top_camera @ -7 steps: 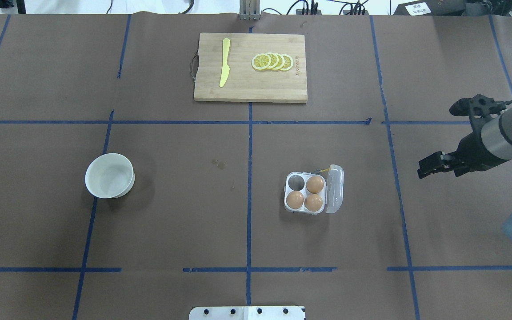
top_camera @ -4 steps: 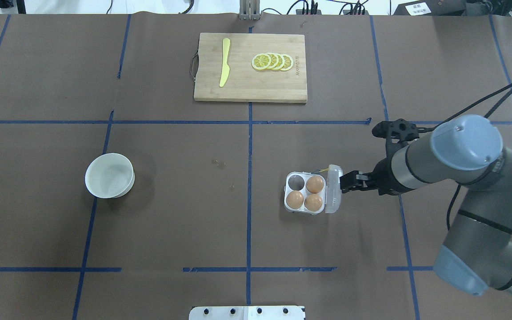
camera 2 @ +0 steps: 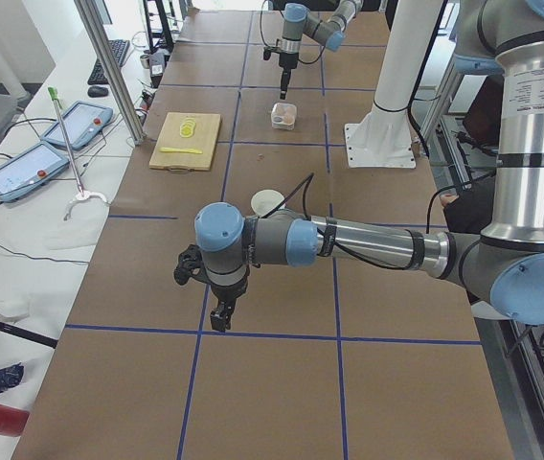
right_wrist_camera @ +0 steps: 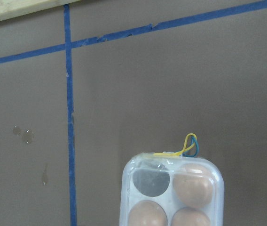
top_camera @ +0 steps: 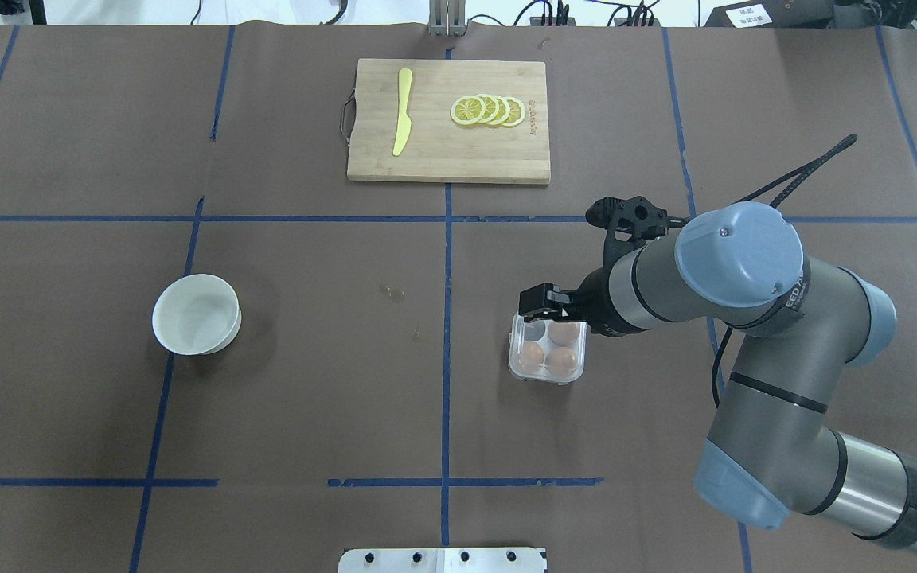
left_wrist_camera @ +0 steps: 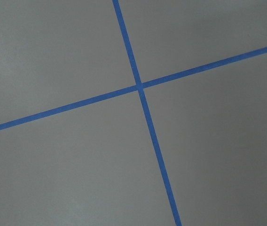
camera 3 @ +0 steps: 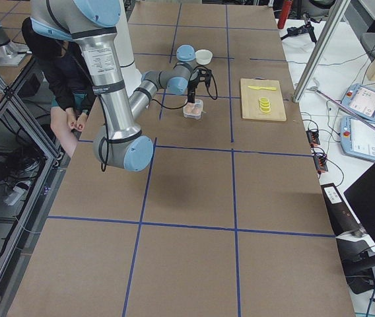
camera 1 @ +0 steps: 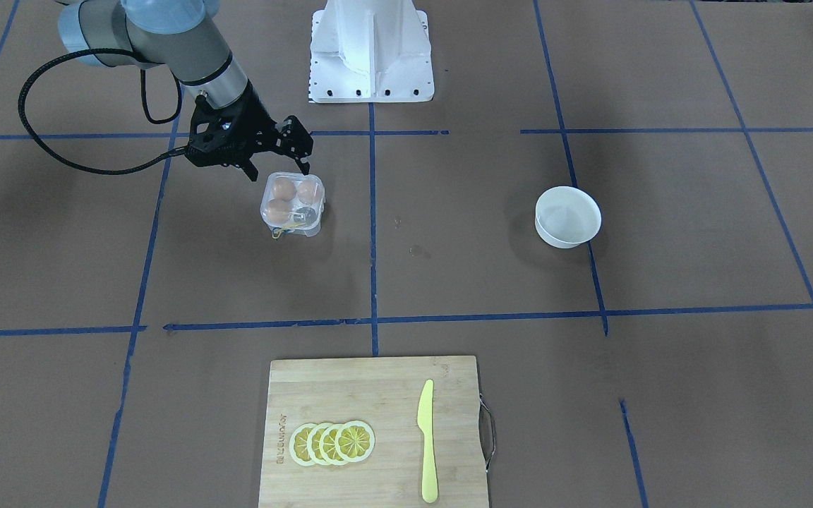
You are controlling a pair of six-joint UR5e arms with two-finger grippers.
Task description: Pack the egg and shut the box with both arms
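Brown table point(top_camera: 307, 398): box point(top_camera: 548, 356), lid down, just beneath right end effector point(camera 1: 277, 169), jaws spread wide, empty.

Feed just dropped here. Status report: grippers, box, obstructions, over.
Right gripper open, above box. Left gripper far off, state unreadable. Box lid down, three eggs, one cell empty. Bowl, board well away.

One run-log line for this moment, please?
right gripper: open, over shut clear plastic egg carton | small orange-brown eggs: three, one cell empty | left gripper: state unclear
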